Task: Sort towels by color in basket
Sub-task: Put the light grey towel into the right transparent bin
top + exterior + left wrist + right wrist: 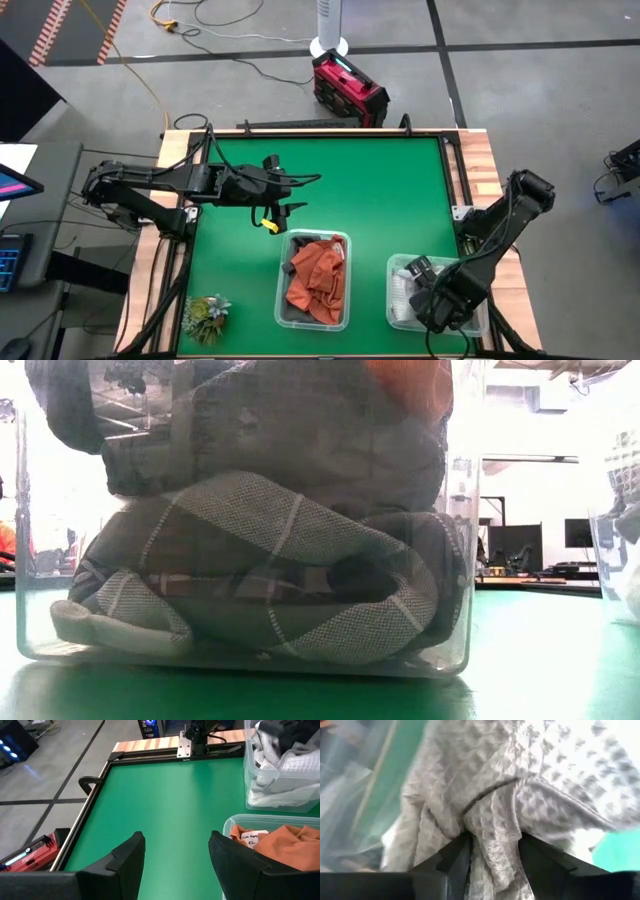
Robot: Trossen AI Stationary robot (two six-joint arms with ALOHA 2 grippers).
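Your right end effector, jaws parted, straddles a white towel in the right bin; left end effector hovers open, empty. Orange towels are binned; sorting looks nearly done.

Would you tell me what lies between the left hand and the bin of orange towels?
Only bare green mat, as the high view shows; the left hand hovers apart from the orange towels.

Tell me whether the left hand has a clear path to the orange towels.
Probably yes: the left hand hovers open over bare mat beside the bin, and the orange towels lie uncovered on top.
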